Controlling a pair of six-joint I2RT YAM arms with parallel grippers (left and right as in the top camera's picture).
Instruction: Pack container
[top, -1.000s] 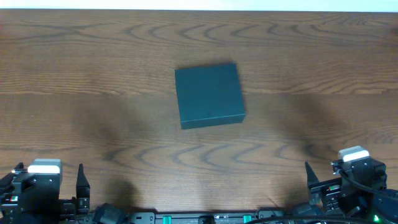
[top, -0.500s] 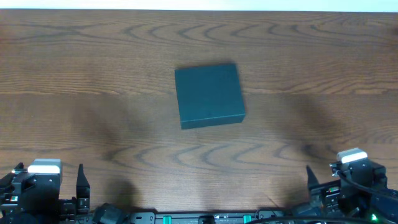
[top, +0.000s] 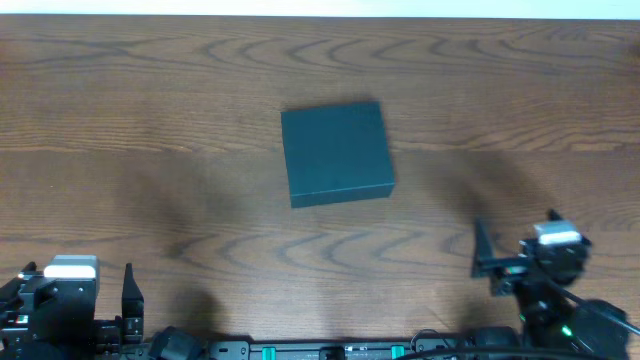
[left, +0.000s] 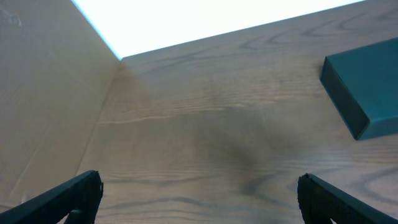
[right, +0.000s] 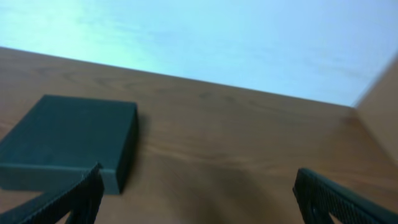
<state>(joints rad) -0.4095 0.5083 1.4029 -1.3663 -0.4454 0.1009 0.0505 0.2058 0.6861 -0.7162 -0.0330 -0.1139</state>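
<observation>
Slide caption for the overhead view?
Closed teal box on wooden table; left arm and right arm near front edge, jaws open.

The left arm's black two-finger gripper (top: 78, 280) sits low at the bottom left of the overhead view, its jaws spread wide with nothing between them. The right arm's black two-finger gripper (top: 515, 235) sits at the bottom right, angled slightly inward, jaws equally wide and empty.

Desk (top: 150, 120): 1 obstacle only, the container (top: 336, 152) mid-desk. Bare wood on all 4 sides of it, wide lanes left and right. Left hand (top: 78, 282) at the near edge, well apart from it; right hand (top: 515, 240) nearer, not touching. Beige side panel (left: 43, 93) walls off the left end.
</observation>
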